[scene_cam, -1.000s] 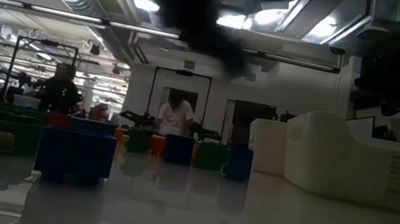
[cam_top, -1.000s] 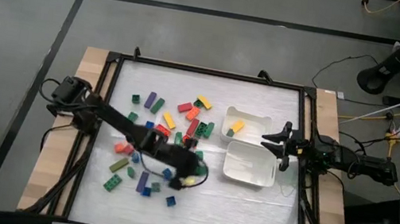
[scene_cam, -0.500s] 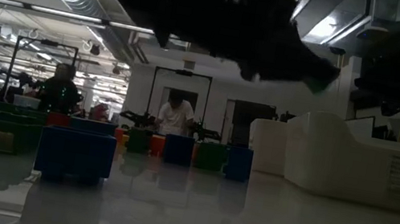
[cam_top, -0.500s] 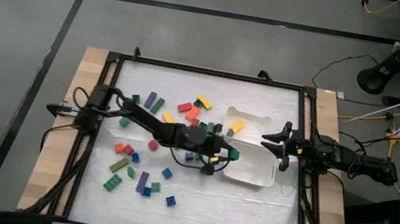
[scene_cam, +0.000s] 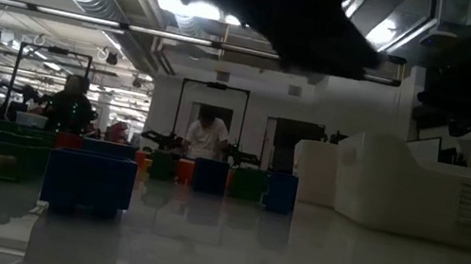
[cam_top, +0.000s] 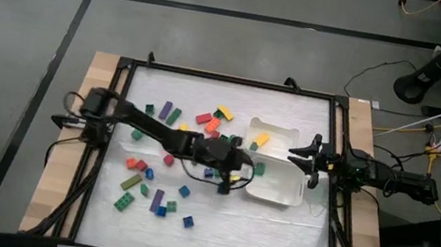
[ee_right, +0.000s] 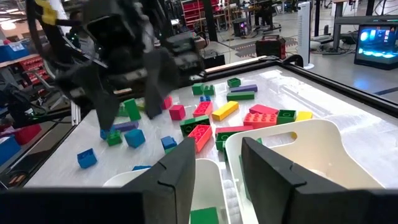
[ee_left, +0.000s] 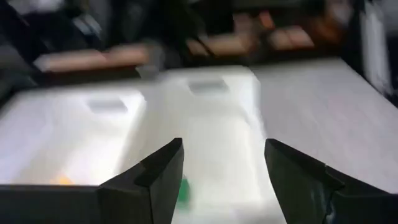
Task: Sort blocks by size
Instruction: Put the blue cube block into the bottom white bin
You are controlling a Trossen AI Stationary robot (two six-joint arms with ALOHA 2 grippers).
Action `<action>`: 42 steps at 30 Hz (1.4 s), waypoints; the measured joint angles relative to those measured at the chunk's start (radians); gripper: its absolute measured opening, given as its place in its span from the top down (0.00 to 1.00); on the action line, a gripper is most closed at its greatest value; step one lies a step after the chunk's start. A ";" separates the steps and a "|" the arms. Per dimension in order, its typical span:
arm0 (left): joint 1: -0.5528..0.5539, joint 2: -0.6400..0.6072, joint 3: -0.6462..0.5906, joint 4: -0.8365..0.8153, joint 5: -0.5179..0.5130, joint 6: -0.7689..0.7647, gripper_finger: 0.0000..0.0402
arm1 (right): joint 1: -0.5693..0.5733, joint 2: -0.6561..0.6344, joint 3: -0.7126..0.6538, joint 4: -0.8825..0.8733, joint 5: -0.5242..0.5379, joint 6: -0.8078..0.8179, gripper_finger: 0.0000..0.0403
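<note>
Many coloured blocks, such as a purple bar [cam_top: 170, 114] and a red one [cam_top: 203, 118], lie scattered on the table's left and middle. My left gripper [cam_top: 246, 167] [ee_left: 224, 149] hovers open over the left end of the near white tray [cam_top: 277, 184]. Nothing is between its fingers. A small green block [cam_top: 259, 170] [ee_left: 181, 190] lies in that tray just below it. My right gripper [cam_top: 297, 158] [ee_right: 217, 146] waits open at the table's right edge, pointing level at the trays.
A second white tray [cam_top: 277, 133] stands just beyond the first and holds a yellow block [cam_top: 261, 139] and a small green one [cam_top: 253, 146]. A black frame [cam_top: 227, 79] runs around the table. People work in the room behind, seen in the low view.
My left gripper has swung from the near middle of the table toward the right and far side, carrying a green block to the near tray. It has let go there. The block now lies in the tray's left end, apart from the fingers.
</note>
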 joint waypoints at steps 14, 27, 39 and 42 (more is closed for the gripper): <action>-0.196 -0.192 -0.008 -0.910 0.020 -0.038 0.50 | 0.000 0.000 0.000 -0.004 -0.001 0.000 0.67; -0.214 -0.187 -0.147 -0.830 -0.002 0.013 0.53 | 0.000 0.000 0.000 -0.006 -0.001 0.000 0.67; -0.215 -0.167 -0.212 -0.713 -0.002 0.048 0.53 | 0.000 0.000 0.000 -0.006 0.000 0.000 0.67; -0.215 -0.140 -0.212 -0.695 0.000 0.070 0.53 | 0.000 0.000 0.000 -0.005 0.000 0.000 0.67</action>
